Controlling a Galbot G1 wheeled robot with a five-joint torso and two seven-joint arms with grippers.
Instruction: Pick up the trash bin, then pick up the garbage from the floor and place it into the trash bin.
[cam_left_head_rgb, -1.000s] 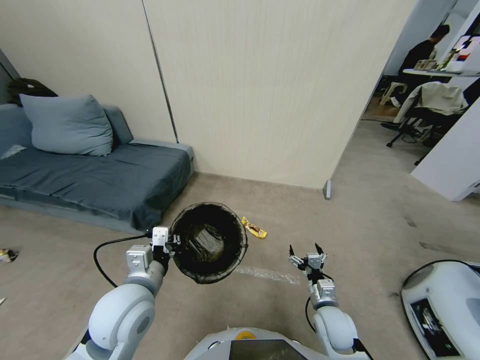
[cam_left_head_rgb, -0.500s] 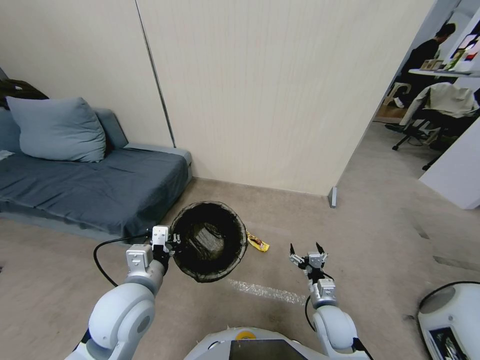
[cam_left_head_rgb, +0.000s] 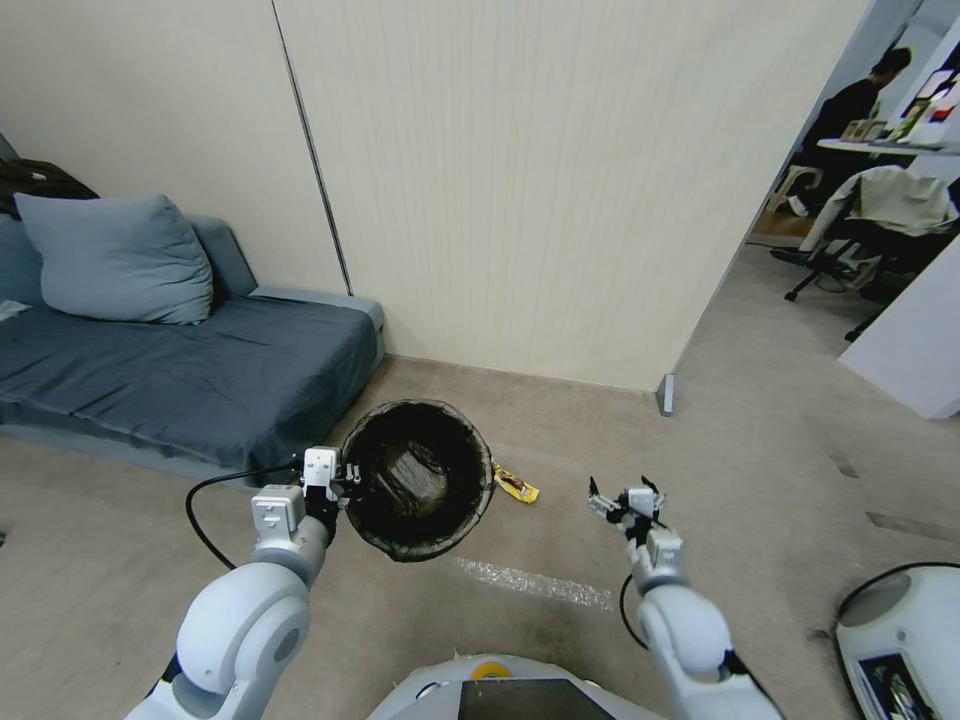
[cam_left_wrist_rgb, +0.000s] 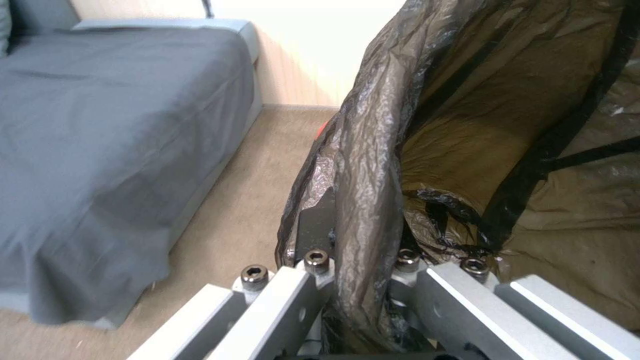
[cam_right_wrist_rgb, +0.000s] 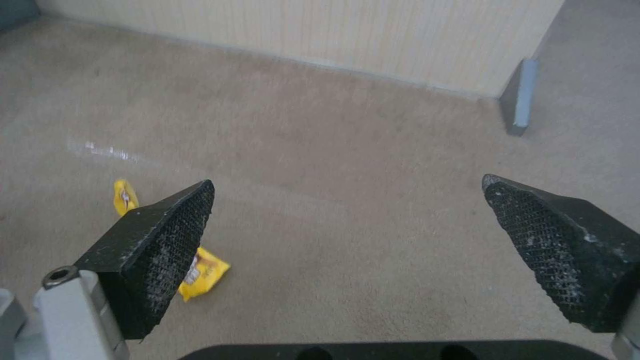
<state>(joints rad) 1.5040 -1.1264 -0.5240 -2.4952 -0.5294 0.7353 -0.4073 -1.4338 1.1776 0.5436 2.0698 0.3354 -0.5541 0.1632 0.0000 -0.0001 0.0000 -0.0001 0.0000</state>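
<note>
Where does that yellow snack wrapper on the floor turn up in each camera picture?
Head view: yellow wrapper on the carpet beside the trash bin.
Left wrist view: not in it.
Right wrist view: wrapper partly behind one pad of the right gripper.
Shared landmark: the beige wall.

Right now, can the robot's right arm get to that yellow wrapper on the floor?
Probably yes. The right gripper is open and empty, and the yellow wrapper lies on bare carpet beside the trash bin, which the left gripper holds. Nothing lies between.

Right tool (cam_left_head_rgb: 625, 489) reached forward and slightly outward — wide open, trash bin (cam_left_head_rgb: 418, 478) raised a touch
</note>
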